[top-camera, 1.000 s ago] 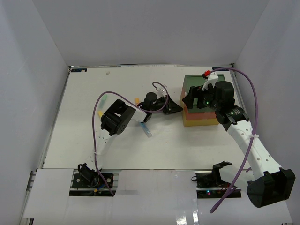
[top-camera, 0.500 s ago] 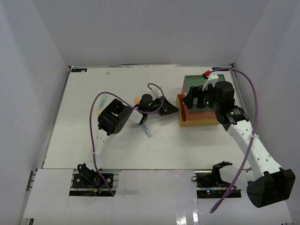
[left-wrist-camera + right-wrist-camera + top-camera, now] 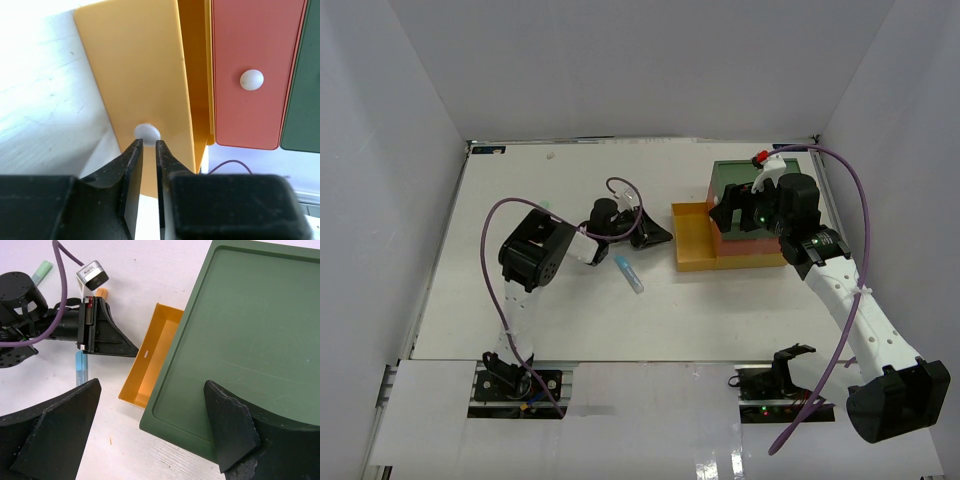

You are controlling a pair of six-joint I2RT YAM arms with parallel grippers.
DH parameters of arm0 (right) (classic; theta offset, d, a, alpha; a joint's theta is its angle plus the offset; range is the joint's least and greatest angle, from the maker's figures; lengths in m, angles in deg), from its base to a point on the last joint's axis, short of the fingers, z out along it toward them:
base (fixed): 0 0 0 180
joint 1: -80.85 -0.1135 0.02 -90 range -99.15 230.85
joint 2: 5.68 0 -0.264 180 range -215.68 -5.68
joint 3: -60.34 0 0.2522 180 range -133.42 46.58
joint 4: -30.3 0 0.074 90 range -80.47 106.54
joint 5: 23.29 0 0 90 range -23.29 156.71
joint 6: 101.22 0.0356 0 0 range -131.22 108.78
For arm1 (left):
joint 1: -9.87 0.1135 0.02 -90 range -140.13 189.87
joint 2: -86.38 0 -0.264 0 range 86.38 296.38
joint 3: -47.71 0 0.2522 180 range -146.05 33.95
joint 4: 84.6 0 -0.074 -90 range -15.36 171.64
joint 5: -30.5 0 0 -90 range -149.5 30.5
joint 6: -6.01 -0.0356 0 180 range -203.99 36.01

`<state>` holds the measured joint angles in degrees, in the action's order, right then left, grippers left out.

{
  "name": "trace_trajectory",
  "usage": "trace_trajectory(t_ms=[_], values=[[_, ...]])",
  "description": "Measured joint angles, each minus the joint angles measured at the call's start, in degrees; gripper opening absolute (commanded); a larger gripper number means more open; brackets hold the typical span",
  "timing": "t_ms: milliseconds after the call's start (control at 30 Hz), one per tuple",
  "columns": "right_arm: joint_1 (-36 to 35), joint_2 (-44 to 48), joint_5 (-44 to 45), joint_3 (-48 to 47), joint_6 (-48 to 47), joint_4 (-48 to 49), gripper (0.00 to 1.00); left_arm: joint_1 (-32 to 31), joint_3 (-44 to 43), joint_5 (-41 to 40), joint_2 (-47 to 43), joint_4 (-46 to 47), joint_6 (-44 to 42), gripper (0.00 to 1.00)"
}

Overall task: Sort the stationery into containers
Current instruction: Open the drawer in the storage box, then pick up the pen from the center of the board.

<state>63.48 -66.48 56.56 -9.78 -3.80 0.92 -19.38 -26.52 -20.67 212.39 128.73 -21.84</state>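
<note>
A: Progress?
B: Looks like 0 sorted. The yellow drawer (image 3: 692,235) is out and empty, left gripper (image 3: 147,145) nearly together at its knob (image 3: 147,132), grip unclear. The right gripper (image 3: 152,384) is spread above the green top (image 3: 240,330).
A: Stationery?
B: 1 blue pen (image 3: 629,273) on the table (image 3: 520,320), near drawer.

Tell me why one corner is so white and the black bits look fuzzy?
Left wrist view: glare washes out the table at upper left; the near black jaws are soft, the white knob and yellow drawer clearer. Right wrist view: the dark jaws at the bottom blur; the green top is sharp.
</note>
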Motion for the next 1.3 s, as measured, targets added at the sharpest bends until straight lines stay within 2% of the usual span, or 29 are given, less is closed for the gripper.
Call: trace_trajectory(t_ms=[200,400,467,500,533,600,633,733,900,1000,1167,1300], values=[[0.0,0.0,0.2,0.0,0.0,0.0,0.90,1.4,0.8,0.7,-3.3,-5.1,-3.6,0.22],[0.0,0.0,0.2,0.0,0.1,0.0,0.90,2.6,0.9,0.7,-5.1,-11.8,-5.9,0.55],[0.0,0.0,0.2,0.0,0.0,0.0,0.90,2.9,0.7,-0.2,-7.0,-16.6,-7.5,0.64],[0.0,0.0,0.2,0.0,0.0,0.0,0.90,2.9,0.6,-0.8,-8.2,-19.2,-8.1,0.64],[0.0,0.1,0.4,0.0,0.0,0.0,0.90,3.0,0.2,-2.5,-10.2,-23.6,-9.8,0.72],[0.0,0.2,0.5,0.0,0.0,-0.1,0.90,3.1,-0.6,-6.7,-14.9,-31.7,-13.4,0.80],[0.0,0.3,0.7,0.0,0.0,-0.3,0.90,3.2,-1.4,-10.0,-17.7,-36.3,-15.1,0.88],[0.0,1.0,1.0,0.0,-0.1,-1.0,0.90,3.6,-3.3,-19.4,-26.3,-47.0,-19.3,0.97],[0.0,2.5,1.0,0.1,-0.1,-1.0,0.90,6.5,-3.2,-35.9,-38.6,-61.7,-23.1,0.97],[0.0,3.7,1.0,0.9,-0.1,-1.0,0.90,10.2,0.0,-42.1,-42.2,-67.0,-24.1,0.93],[0.0,4.5,1.0,1.8,-0.1,-1.0,0.90,19.2,7.2,-48.3,-41.9,-73.5,-25.3,0.92],[0.0,5.1,1.0,1.9,-0.2,-1.1,0.90,23.0,8.0,-50.2,-38.5,-75.8,-26.1,0.90]])
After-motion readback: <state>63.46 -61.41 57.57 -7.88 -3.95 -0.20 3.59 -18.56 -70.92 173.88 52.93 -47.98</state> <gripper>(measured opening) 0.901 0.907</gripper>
